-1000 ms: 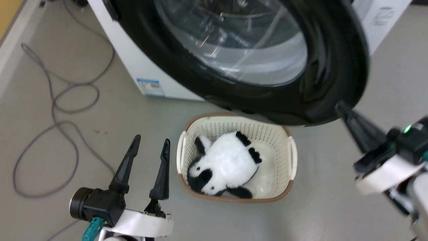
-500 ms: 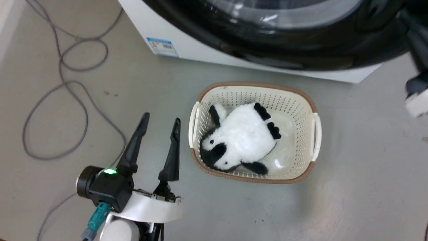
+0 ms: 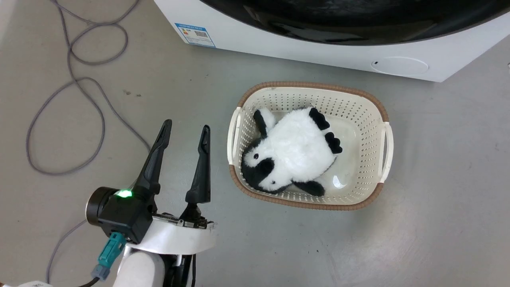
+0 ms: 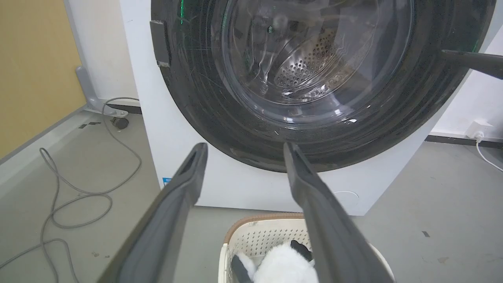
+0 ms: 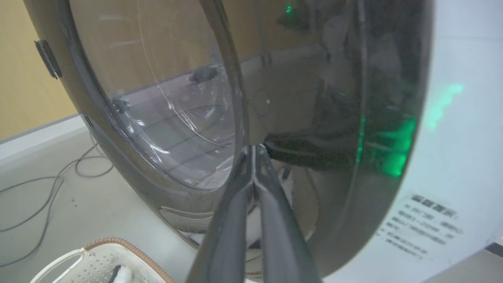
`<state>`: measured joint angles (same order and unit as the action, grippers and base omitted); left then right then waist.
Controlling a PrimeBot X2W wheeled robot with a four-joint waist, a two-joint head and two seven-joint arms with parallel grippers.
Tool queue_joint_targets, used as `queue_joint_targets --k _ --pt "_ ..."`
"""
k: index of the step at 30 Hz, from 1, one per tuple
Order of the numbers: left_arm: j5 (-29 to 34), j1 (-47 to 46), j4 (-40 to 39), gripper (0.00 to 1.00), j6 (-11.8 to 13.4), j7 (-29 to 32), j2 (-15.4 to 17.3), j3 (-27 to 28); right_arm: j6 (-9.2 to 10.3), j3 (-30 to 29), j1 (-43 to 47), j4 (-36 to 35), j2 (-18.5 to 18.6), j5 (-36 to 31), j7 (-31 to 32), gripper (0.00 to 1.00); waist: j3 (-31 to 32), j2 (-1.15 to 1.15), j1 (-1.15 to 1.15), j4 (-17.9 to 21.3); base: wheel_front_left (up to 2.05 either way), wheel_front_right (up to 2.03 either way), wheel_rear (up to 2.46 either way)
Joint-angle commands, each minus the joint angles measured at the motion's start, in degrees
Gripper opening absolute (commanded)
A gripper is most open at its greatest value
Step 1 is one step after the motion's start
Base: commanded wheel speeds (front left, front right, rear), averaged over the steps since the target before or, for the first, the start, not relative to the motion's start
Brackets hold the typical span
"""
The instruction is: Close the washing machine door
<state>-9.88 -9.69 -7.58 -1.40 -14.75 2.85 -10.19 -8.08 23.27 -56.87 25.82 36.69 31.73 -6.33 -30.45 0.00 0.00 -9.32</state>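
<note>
The washing machine (image 3: 303,44) is a white box along the top of the head view, with a blue sticker (image 3: 195,35) and a round cap (image 3: 399,65). The washing machine door (image 4: 314,129), black-rimmed with a clear glass bowl, lies flat against the machine's front; the steel drum shows through the glass. My right gripper (image 5: 254,148) is shut, nothing between its fingers, tips touching the door's black rim (image 5: 306,129). One of its fingers (image 4: 471,63) reaches the rim from the right. My left gripper (image 3: 186,126) hangs open over the floor, left of the basket, well short of the door.
A cream perforated basket (image 3: 384,119) holding a black-and-white plush panda (image 3: 291,153) stands on the grey floor in front of the machine. Grey cables (image 3: 75,83) loop on the floor to the left. A yellow wall (image 4: 31,70) lies left of the machine.
The door has swung from partly open, its edge over the basket's back rim, to flat against the machine. The right gripper followed it out of the head view. The head camera shifted; my left gripper stayed open.
</note>
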Motion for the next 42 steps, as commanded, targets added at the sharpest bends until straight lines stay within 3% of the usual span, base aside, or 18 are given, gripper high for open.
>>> queue_joint_targets --k 1,12,19,25,31,35,39,40,42 --pt "-0.28 -0.91 -0.07 1.00 0.38 -0.25 0.03 0.10 0.59 -0.63 -1.69 1.11 0.00 -0.27 -0.41 0.00 0.28 0.00 0.00 0.15 0.00 0.00 0.00" --pt "-0.33 1.15 1.40 1.00 0.02 -0.25 0.03 1.71 0.59 0.05 6.57 1.64 -2.40 -0.14 -6.50 0.00 9.38 0.00 0.00 3.46 0.00 0.00 0.00" --pt "-1.66 4.10 2.45 1.00 -0.43 -0.25 0.03 3.61 0.59 -6.89 19.86 -5.55 -5.50 -0.95 -8.39 0.00 16.25 0.00 0.00 6.69 0.00 0.00 0.00" --pt "-0.61 6.39 4.09 1.00 -0.39 -0.25 0.03 4.88 0.59 -15.47 32.03 -14.49 -11.11 -6.54 -8.62 0.00 20.05 0.00 0.00 9.13 0.00 0.00 0.00" --pt "0.30 8.22 5.20 1.00 -1.19 -0.25 0.03 5.49 0.59 -23.61 43.92 -22.82 -20.06 -12.20 -8.65 0.00 22.74 0.00 0.00 9.96 0.00 0.00 0.00" --pt "0.25 9.83 6.31 1.00 -1.41 -0.25 0.03 5.55 0.59 -25.74 50.36 -25.95 -25.12 -15.53 -8.65 0.00 24.24 0.00 0.00 10.12 0.00 0.00 0.00" --pt "0.46 11.51 9.02 1.00 -2.15 -0.25 0.03 5.38 0.59 -24.86 55.40 -26.05 -27.68 -18.07 -8.55 0.00 25.64 0.00 0.00 9.99 0.00 0.00 0.00" --pt "0.34 12.34 10.34 1.00 -2.53 -0.25 0.03 5.78 0.59 -25.39 58.04 -26.21 -29.19 -19.40 -8.56 1.00 26.42 0.00 0.00 10.00 0.00 0.00 0.00" --pt "0.34 12.58 10.53 1.00 -2.60 -0.25 0.03 5.88 0.59 -25.51 58.64 -26.14 -29.56 -19.57 -8.56 1.00 26.63 0.00 0.00 9.99 0.00 0.00 0.00"
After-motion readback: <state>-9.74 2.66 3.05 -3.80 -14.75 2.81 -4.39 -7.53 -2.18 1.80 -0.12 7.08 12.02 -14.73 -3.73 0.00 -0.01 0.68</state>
